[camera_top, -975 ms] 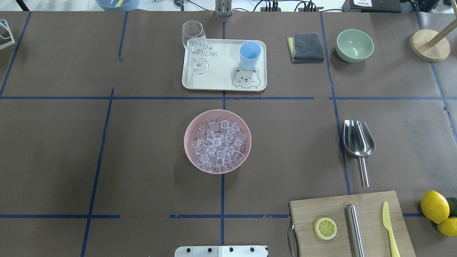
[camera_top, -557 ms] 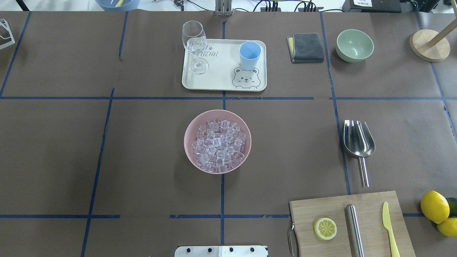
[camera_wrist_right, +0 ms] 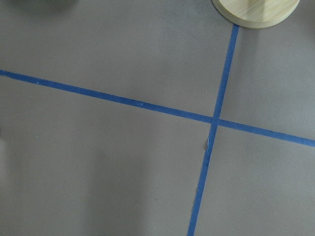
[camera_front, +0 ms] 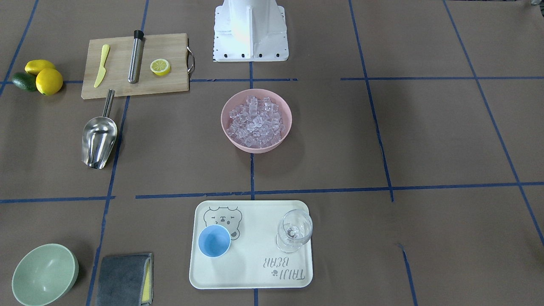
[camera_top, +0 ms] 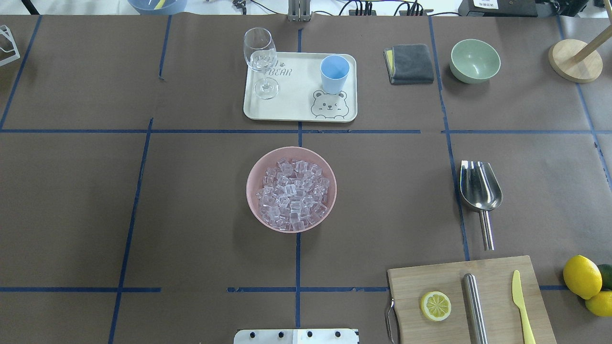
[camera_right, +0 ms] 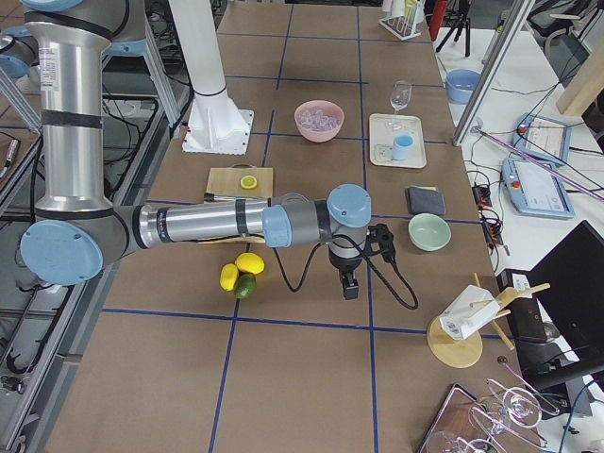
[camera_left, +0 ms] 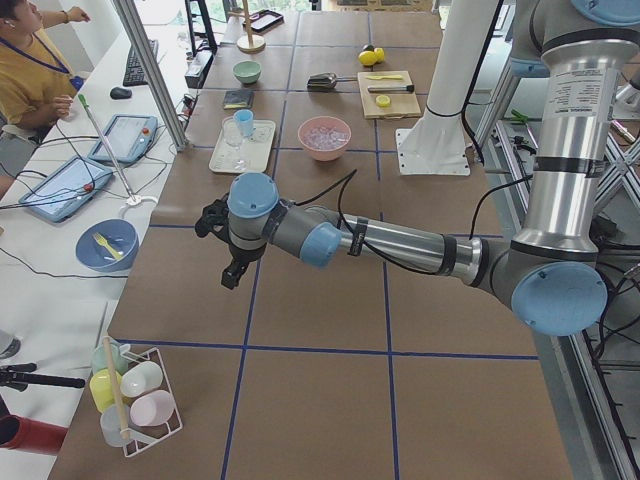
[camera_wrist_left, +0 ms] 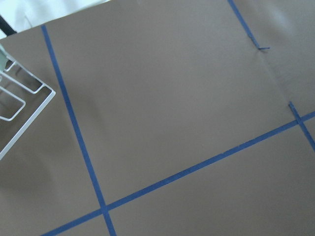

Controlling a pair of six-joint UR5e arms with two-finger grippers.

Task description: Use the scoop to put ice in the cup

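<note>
The ice fills a pink bowl at the table's middle; it also shows in the front view. The light-blue cup stands upright on a cream tray at the far side, and looks empty in the front view. The steel scoop lies on the table at the right, handle towards the robot. My left gripper hangs above the table far to the left, and my right gripper far to the right. Both are open. Both are far from the scoop.
A clear goblet stands on the tray beside the cup. A grey cloth and a green bowl sit far right. A cutting board holds a lemon half, a steel cylinder and a yellow knife. Lemons lie beside it.
</note>
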